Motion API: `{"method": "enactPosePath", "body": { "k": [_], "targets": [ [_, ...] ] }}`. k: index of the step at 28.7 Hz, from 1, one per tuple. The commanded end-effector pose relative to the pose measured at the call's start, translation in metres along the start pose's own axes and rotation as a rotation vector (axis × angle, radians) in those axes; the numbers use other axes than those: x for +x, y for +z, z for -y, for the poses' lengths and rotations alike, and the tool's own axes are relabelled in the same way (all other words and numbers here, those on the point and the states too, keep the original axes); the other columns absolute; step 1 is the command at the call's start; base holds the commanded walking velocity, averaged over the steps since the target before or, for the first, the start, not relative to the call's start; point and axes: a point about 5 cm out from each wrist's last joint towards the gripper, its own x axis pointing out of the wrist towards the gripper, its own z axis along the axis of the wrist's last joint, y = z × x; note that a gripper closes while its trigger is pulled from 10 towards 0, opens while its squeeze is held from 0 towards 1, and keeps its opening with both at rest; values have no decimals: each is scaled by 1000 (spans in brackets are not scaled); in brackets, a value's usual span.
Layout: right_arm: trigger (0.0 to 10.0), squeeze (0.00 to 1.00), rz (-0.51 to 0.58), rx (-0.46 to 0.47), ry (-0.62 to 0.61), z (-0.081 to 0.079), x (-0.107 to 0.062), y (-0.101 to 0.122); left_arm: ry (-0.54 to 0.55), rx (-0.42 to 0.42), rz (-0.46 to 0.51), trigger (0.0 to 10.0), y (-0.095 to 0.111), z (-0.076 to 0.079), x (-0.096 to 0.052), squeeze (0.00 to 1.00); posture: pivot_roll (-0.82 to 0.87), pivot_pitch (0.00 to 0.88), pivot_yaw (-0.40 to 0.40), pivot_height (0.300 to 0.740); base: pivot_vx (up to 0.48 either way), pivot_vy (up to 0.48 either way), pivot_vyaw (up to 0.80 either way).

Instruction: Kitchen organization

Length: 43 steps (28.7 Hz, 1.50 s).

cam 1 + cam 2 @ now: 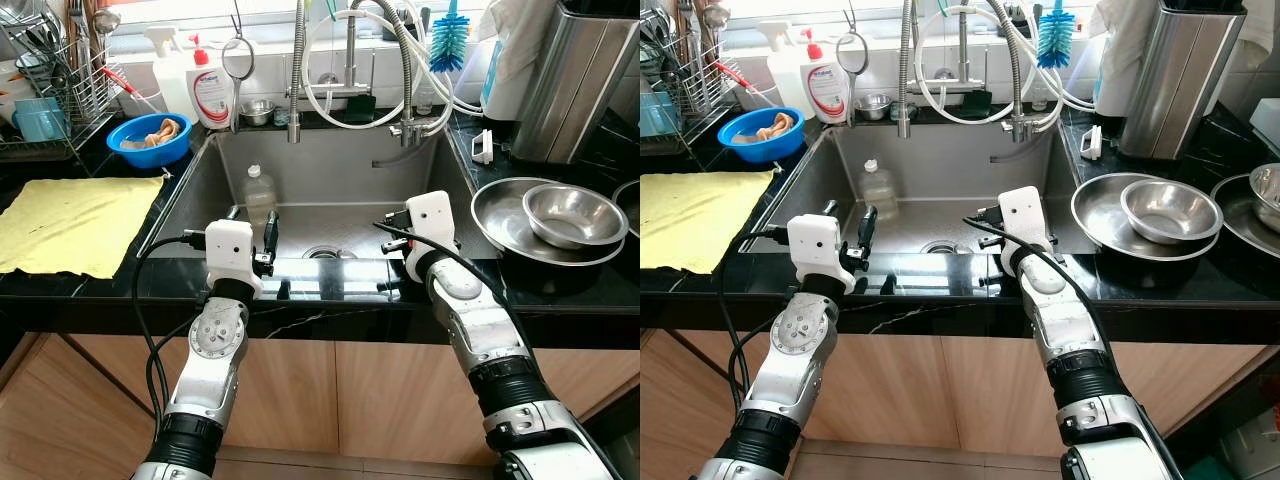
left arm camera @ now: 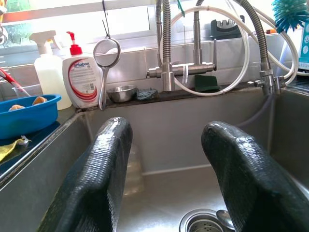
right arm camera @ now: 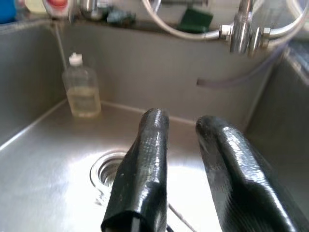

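Observation:
A steel sink (image 1: pixel 200 195) lies straight ahead, and a clear plastic bottle (image 1: pixel 259 193) with a white cap stands upright at its back left. My left gripper (image 1: pixel 252 226) hovers over the sink's front edge, open and empty, pointing toward the bottle (image 2: pixel 134 166), which shows partly behind one finger (image 2: pixel 96 174). My right gripper (image 1: pixel 392 222) is over the front right of the basin, right of the drain (image 3: pixel 108 169). Its fingers are a narrow gap apart with nothing between them. The bottle (image 3: pixel 82 94) stands well beyond it.
Stacked steel bowls (image 1: pixel 575 215) on a steel plate (image 1: pixel 500 215) sit on the right counter. A yellow cloth (image 1: pixel 75 220), blue bowl (image 1: pixel 150 138), soap bottle (image 1: pixel 212 90) and dish rack (image 1: pixel 50 80) are on the left. The faucet hose (image 1: pixel 400 60) hangs over the sink's back.

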Motion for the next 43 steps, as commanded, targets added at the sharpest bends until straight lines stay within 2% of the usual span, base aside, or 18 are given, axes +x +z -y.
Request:
{"method": "enactPosePath", "body": {
  "k": [1, 3, 4, 7, 8, 9, 10, 11, 12, 14, 15, 17, 22, 23, 28, 29, 31, 43],
  "targets": [
    [10000, 0, 60, -24, 4, -2, 2, 15, 15, 11, 1, 10000, 2, -5, 1, 0, -125, 0, 84, 740, 0, 0, 0],
    [10000, 0, 84, -26, -20, 0, 2, 21, 16, 13, 1, 10000, 2, -6, 1, 0, -127, 0, 86, 740, 0, 0, 0],
    [10000, 0, 124, -14, -81, 10, 0, 35, 15, 14, 1, 10000, 2, -6, 2, 0, -128, 0, 88, 740, 0, 0, 0],
    [10000, 0, 156, -7, -117, 19, -4, 47, 15, 14, 1, 10000, 2, -6, 3, 0, -136, 0, 91, 740, 0, 0, 0],
    [10000, 0, 177, -6, -155, 29, -9, 55, 16, 14, -1, 10000, 2, -6, 3, 0, -144, 0, 92, 740, 0, 0, 0],
    [10000, 0, 177, -6, -155, 29, -9, 55, 16, 14, -1, 10000, 2, -6, 3, 0, -144, 0, 92, 740, 0, 0, 0],
    [10000, 0, 178, -13, -195, 43, -14, 61, 14, 13, -3, 10000, 2, -6, 3, 0, -146, 0, 92, 740, 0, 0, 0],
    [10000, 0, 178, -13, -195, 43, -14, 61, 14, 13, -3, 10000, 2, -6, 3, 0, -146, 0, 92, 740, 0, 0, 0],
    [10000, 0, 162, -16, -236, 56, -21, 64, 13, 11, -5, 10000, 1, -6, 3, 0, -156, 0, 92, 740, 0, 0, 0],
    [10000, 0, 129, -29, -271, 69, -27, 64, 12, 9, -6, 10000, 1, -5, 4, 0, -158, 0, 93, 740, 0, 0, 0],
    [10000, 0, 91, -41, -304, 81, -33, 64, 12, 8, -6, 10000, 1, -5, 4, 0, -164, 0, 93, 740, 0, 0, 0],
    [10000, 0, 63, -59, -339, 94, -39, 64, 12, 7, -8, 10000, 0, -5, 5, 0, -169, 0, 93, 740, 0, 0, 0],
    [10000, 0, 5, -66, -390, 113, -47, 59, 11, 7, -10, 10000, 0, -5, 5, 0, -173, 0, 92, 740, 0, 0, 0],
    [10000, 1000, -5, -61, -387, 115, -49, 58, 11, 7, -10, 10000, 0, -5, 5, 0, -174, 0, 91, 740, 0, 0, 0],
    [10000, 1000, -71, -63, -355, 112, -53, 54, 12, 8, -11, 10000, -1, -5, 4, 0, -172, 0, 90, 740, 0, 0, 0],
    [10000, 0, -117, -90, -332, 112, -53, 47, 13, 9, -12, 10000, -1, -6, 4, 0, -171, 0, 88, 740, 0, 0, 0],
    [10000, 0, -156, -125, -329, 113, -54, 40, 15, 10, -13, 10000, -1, -6, 4, 0, -173, 0, 89, 740, 0, 0, 0],
    [10000, 0, -233, -133, -354, 124, -58, 31, 11, 15, -17, 10000, -2, -7, 4, 0, -172, 0, 90, 740, 0, 0, 0]
  ]
}}
